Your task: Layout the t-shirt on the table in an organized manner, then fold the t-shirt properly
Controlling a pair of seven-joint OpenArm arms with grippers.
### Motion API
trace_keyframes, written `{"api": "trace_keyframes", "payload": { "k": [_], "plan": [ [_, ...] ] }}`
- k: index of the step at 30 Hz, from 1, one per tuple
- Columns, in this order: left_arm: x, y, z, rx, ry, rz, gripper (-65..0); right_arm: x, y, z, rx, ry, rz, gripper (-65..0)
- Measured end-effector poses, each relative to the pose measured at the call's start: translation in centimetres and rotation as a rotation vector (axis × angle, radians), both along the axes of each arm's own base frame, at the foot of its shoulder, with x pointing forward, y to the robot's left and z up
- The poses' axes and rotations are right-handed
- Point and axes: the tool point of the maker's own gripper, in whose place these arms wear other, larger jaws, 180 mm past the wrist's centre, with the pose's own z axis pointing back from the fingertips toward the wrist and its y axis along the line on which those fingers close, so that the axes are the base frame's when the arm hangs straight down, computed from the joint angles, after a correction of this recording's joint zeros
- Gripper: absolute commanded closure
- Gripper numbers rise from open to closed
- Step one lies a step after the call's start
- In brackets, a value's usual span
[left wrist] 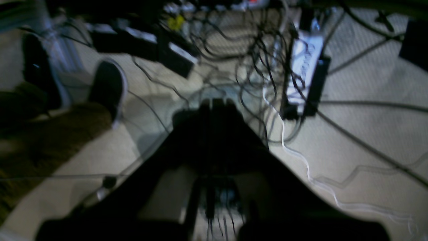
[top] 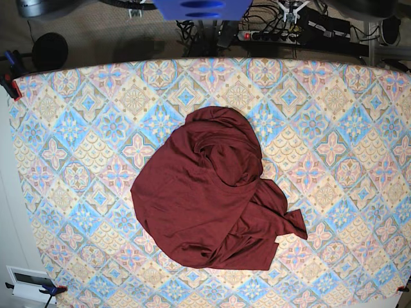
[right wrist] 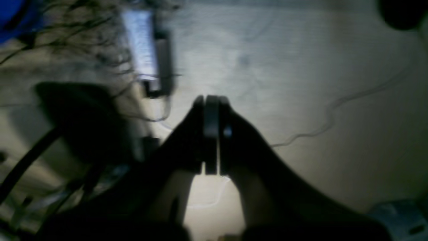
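Observation:
The dark maroon t-shirt (top: 209,192) lies crumpled in a rounded heap near the middle of the table (top: 77,160), with a bunched fold at its far side and a loose corner sticking out at the lower right. The tip of my left gripper just shows at the top edge of the base view. In the left wrist view my left gripper (left wrist: 217,102) is shut, its dark fingers pressed together over the floor. My right gripper (right wrist: 211,100) is shut too, with nothing between its fingers, and also hangs over bare floor. Neither wrist view shows the t-shirt or the table.
A power strip (left wrist: 306,72) and a tangle of cables (left wrist: 254,50) lie on the pale floor below my left gripper, and a shoe (left wrist: 107,87) shows at the left. Clamps (top: 9,80) hold the table cloth at its corners.

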Motion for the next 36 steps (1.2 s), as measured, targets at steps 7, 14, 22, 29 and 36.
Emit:
{"api": "trace_keyframes", "payload": {
  "k": [7,14,22,29,36],
  "plan": [
    [-0.2,0.5,3.4,-0.001,-0.064,-0.043,-0.2,0.8,-2.4,4.1,-0.04,-0.119,0.04,0.0],
    [2.7,2.6,7.9,0.047,-0.202,-0.049,-0.1,2.8,-4.8,9.3,0.012,-0.246,-0.135,0.0],
    [6.7,1.3,12.5,-0.002,-0.348,-0.062,-0.1,9.1,-3.2,15.9,0.077,-0.454,-0.059,0.0],
    [9.7,0.7,17.2,-0.085,-0.459,-0.027,-0.1,14.7,-3.0,21.7,0.072,-0.576,-0.034,0.0],
    [12.3,-1.0,21.1,-0.144,-0.564,-0.057,-0.2,14.6,-2.1,22.1,0.093,-0.563,-0.027,0.0]
  ]
}}
